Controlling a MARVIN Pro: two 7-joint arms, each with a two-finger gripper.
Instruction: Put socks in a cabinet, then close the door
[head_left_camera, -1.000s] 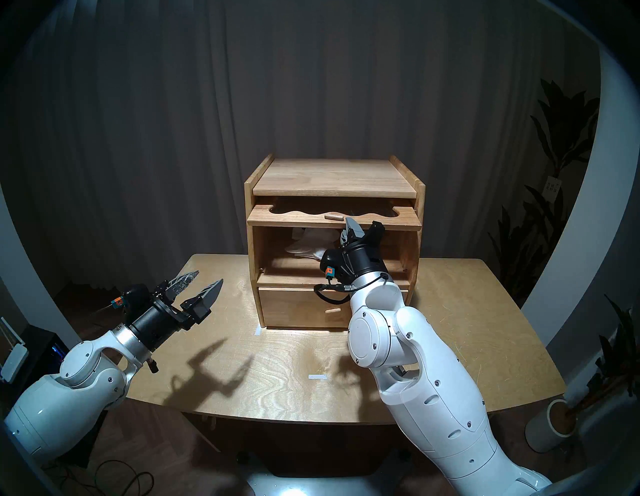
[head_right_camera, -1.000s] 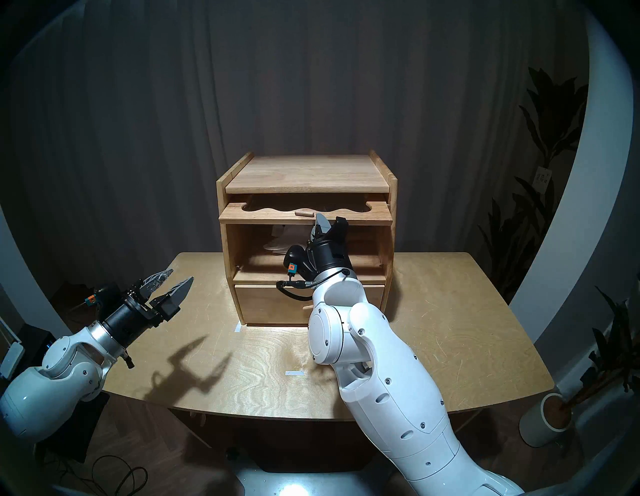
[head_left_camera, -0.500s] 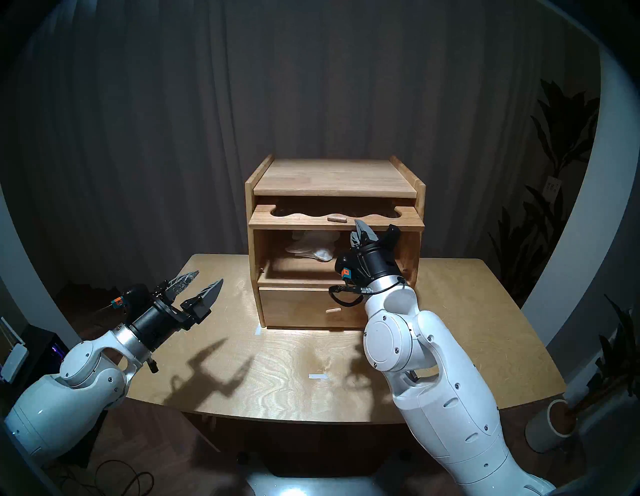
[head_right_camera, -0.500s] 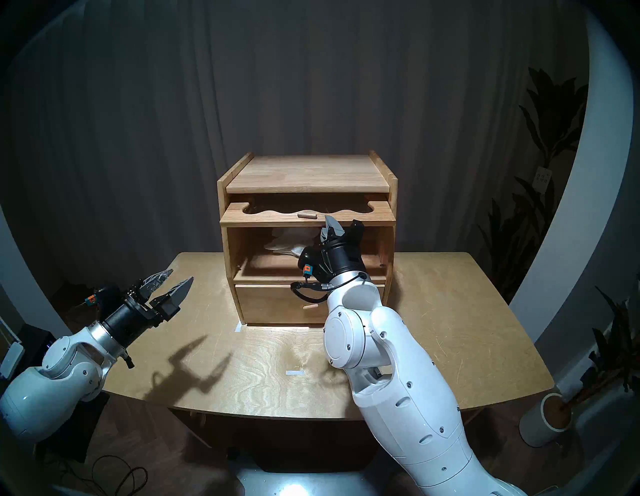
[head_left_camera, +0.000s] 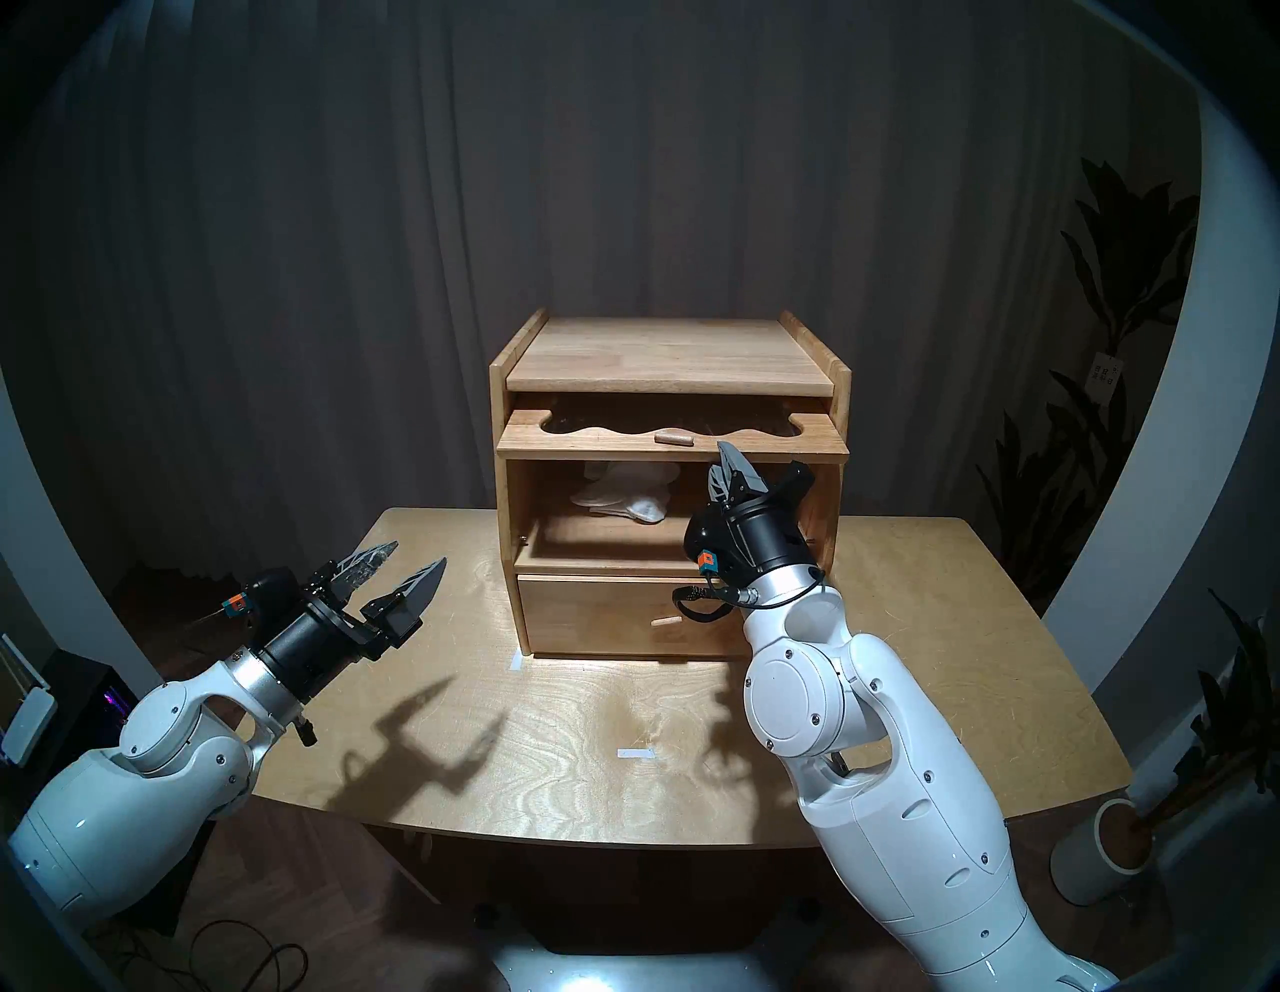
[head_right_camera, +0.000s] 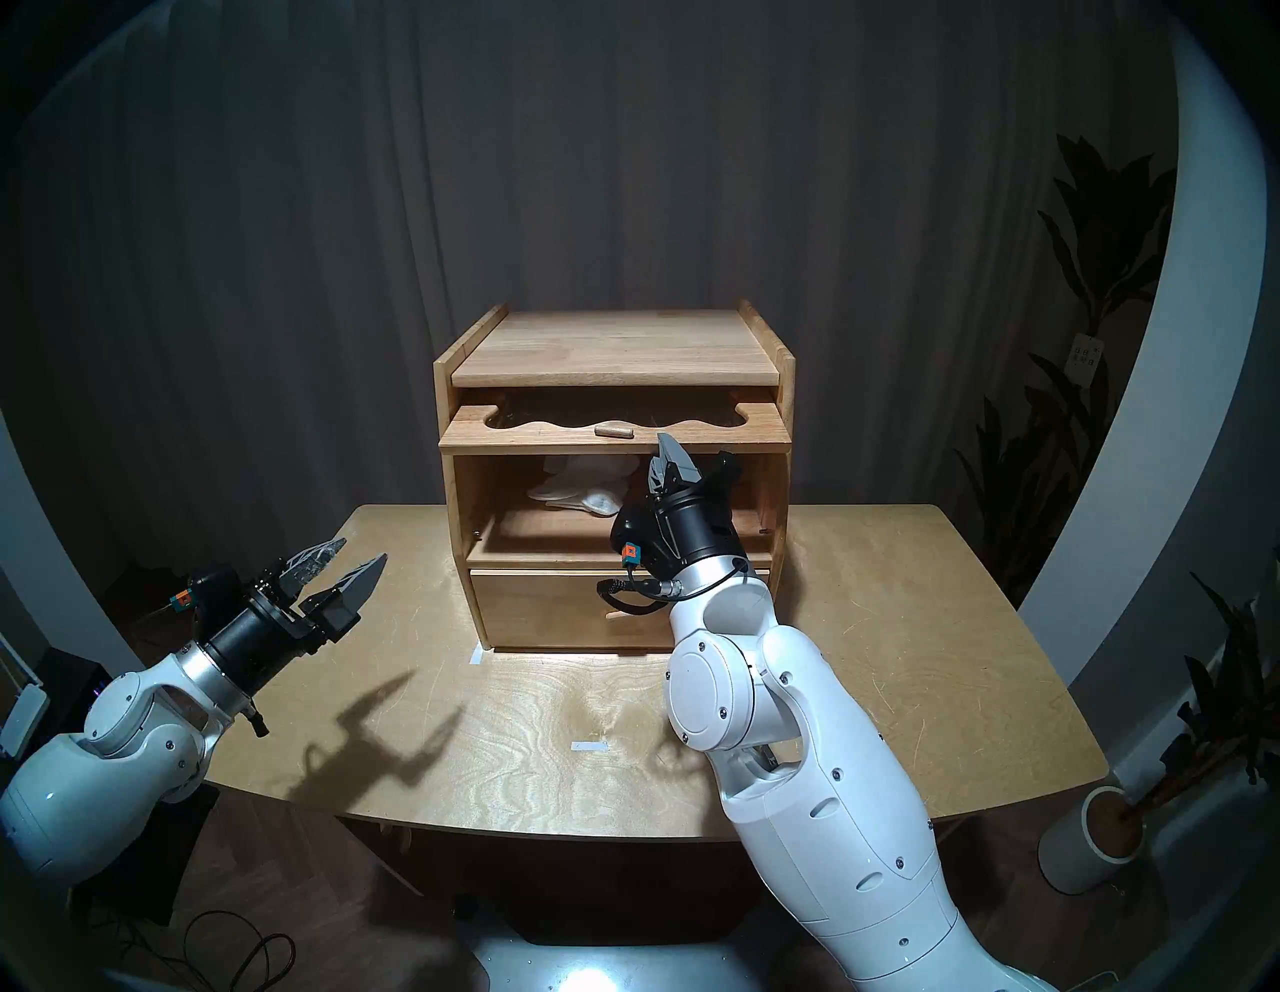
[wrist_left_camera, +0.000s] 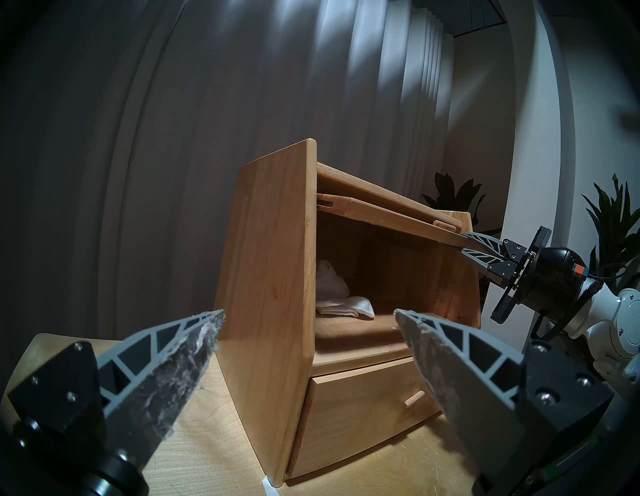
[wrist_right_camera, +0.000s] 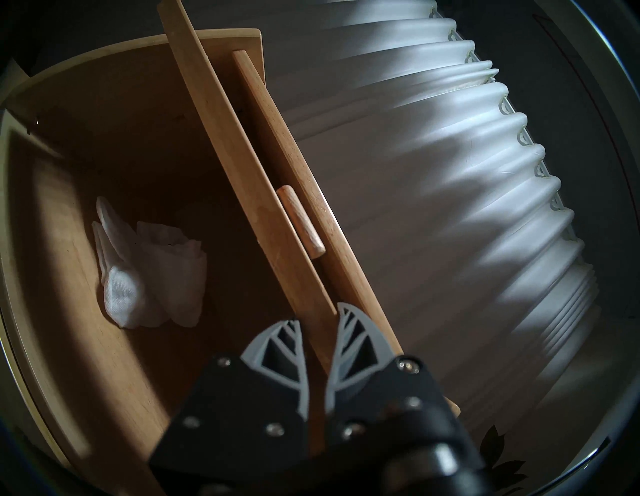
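The cabinet (head_left_camera: 668, 485) stands toward the far middle of the worktop (head_left_camera: 568, 727), at about 12 o'clock from the robot in the head views. Its door (head_left_camera: 672, 443) is raised and lies nearly flat, slid partway back under the top board, so the large compartment is open at the front. The socks (head_left_camera: 627, 495) lie bunched on the compartment floor, toward its rear at roughly 10 o'clock of the opening; in the left wrist view they (wrist_left_camera: 341, 298) sit against the back left corner. The right gripper (wrist_right_camera: 318, 332) is clamped on the front edge of the door: the right wrist view shows one finger on each face of the panel, pressed against the wood. That grip is just at 4 o'clock of the small peg handle (head_left_camera: 674, 437) as the head view shows it, and apart from the peg. In the left wrist view the right gripper (wrist_left_camera: 472, 246) meets the door's edge at about 3 o'clock of the cabinet. The left gripper (head_left_camera: 405, 571) hovers above the worktop's left side, at about 9 o'clock of the cabinet and well apart from it, its fingers spread wide with nothing between them. Below the compartment the drawer (head_left_camera: 623, 616) sits pushed in, its own peg facing forward.
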